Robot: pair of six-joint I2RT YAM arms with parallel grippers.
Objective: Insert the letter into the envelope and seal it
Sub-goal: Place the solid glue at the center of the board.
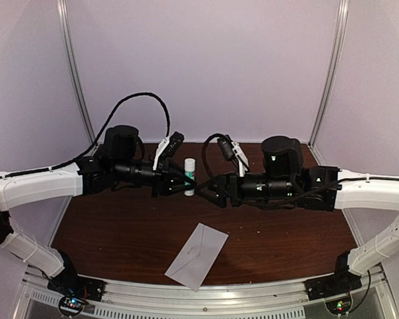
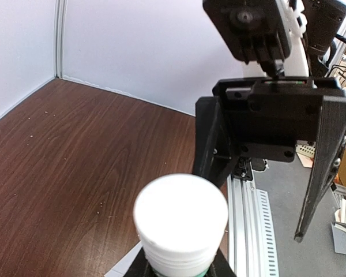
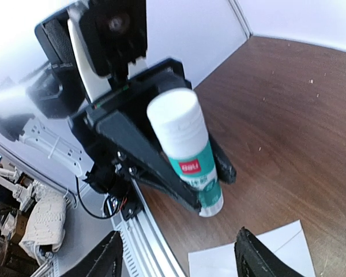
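The envelope (image 1: 197, 256), pale grey with a V seam, lies flat at the near middle of the table; a corner of it shows in the right wrist view (image 3: 219, 262). The letter is not in view. My left gripper (image 1: 184, 180) is shut on an upright glue stick (image 1: 189, 174) with a white cap (image 2: 180, 222) and a green label (image 3: 195, 170), above the table's far middle. My right gripper (image 1: 203, 188) is open and empty, facing the glue stick from the right without touching it; its fingers (image 3: 258, 254) straddle the near view.
The brown wooden table (image 1: 120, 226) has a metal rail (image 1: 206, 296) along its near edge. White walls (image 1: 206, 66) close the back and sides. Both arms meet over the table's far middle.
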